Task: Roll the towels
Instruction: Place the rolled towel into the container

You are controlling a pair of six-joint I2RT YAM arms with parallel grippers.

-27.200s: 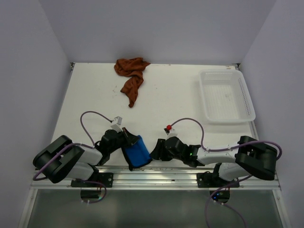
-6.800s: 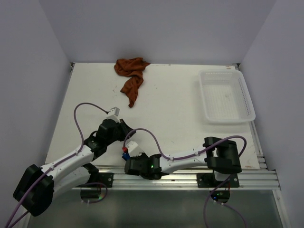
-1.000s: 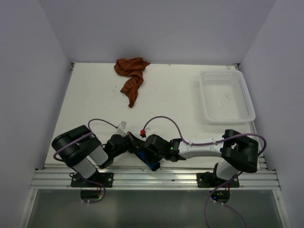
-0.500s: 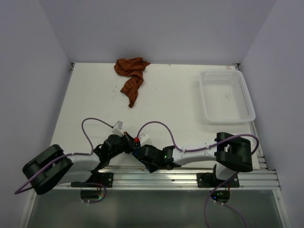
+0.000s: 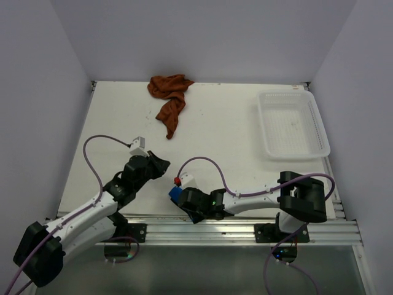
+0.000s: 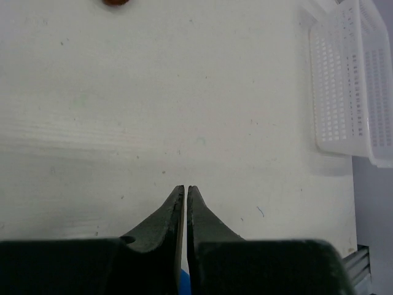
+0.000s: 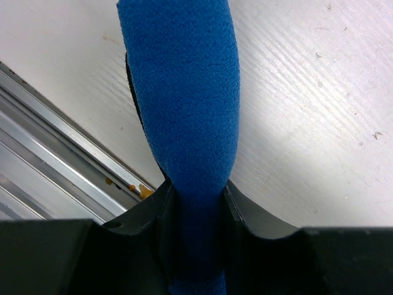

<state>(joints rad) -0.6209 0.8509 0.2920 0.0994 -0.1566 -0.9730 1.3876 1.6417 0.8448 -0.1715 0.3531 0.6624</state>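
Two arms w/ white links, black joints; purple cables; black tapered fingers (image 6: 184, 209)

A white mesh basket (image 5: 292, 125) sits near the far right corner of the white table (image 5: 227, 141), open side up.

The left arm (image 5: 132, 173) has let go of the blue towel (image 7: 184, 98) and pulled back to the left, away from it.
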